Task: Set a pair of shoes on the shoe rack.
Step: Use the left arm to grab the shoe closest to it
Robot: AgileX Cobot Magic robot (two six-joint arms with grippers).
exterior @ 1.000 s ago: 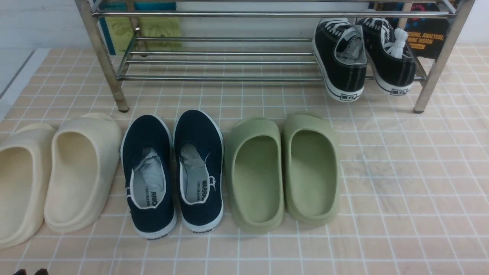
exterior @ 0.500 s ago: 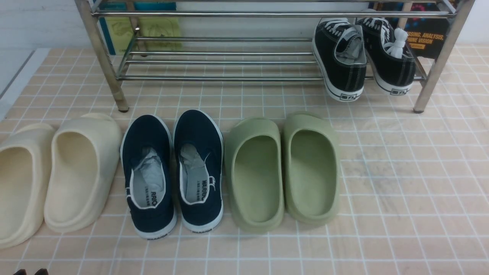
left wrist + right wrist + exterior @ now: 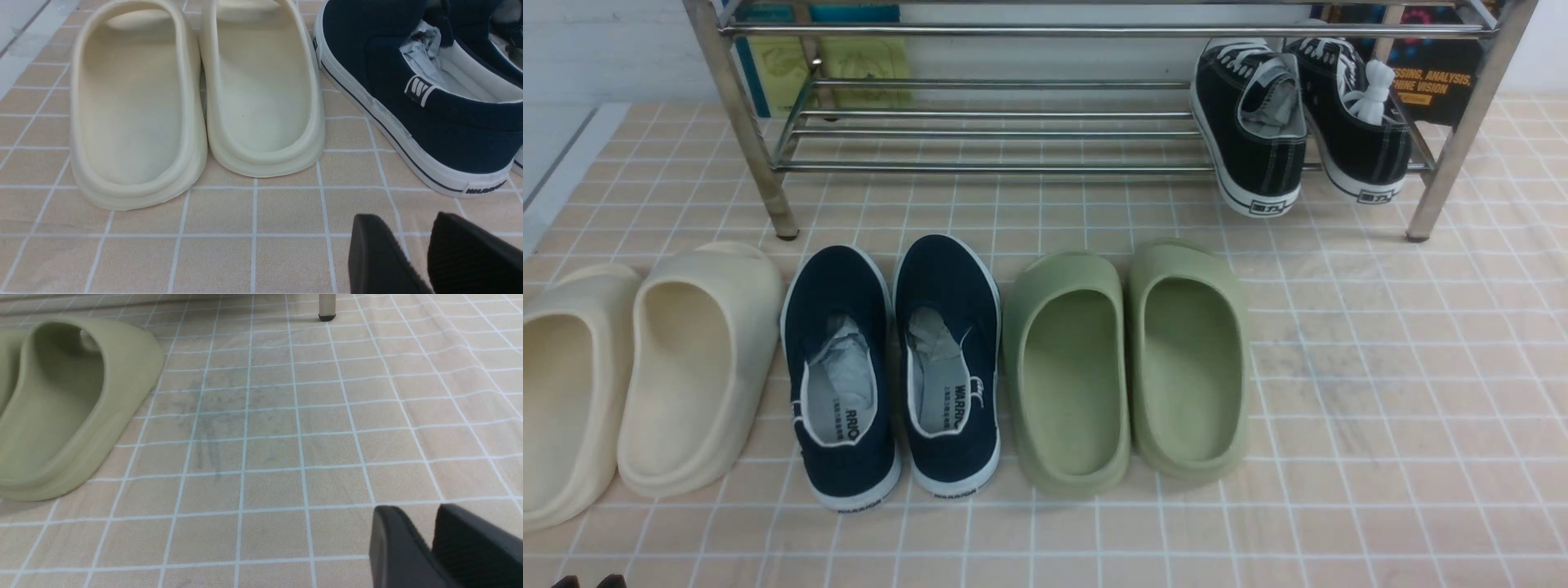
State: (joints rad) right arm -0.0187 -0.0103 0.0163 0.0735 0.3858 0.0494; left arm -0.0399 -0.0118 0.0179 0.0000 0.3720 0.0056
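Note:
The pair of shoes, two navy slip-ons with white soles, stands side by side on the tiled floor, the left shoe [image 3: 837, 384] beside the right shoe [image 3: 949, 367], toes toward the shoe rack [image 3: 980, 167]. My left gripper [image 3: 404, 222] hovers low behind the left navy shoe [image 3: 412, 106], a little apart from its heel, open with nothing between its fingers. Only its tips [image 3: 588, 581] peek in at the front view's bottom edge. My right gripper [image 3: 412, 510] is over bare tiles right of the green slippers, slightly open and empty. It is out of the front view.
Black lace-up sneakers [image 3: 1250, 122] lean on the rack's lower shelf at the right. Cream slippers [image 3: 698, 367] sit left of the navy pair, green slippers [image 3: 1066, 371] right of it. A rack leg's foot [image 3: 327, 312] stands ahead of the right gripper.

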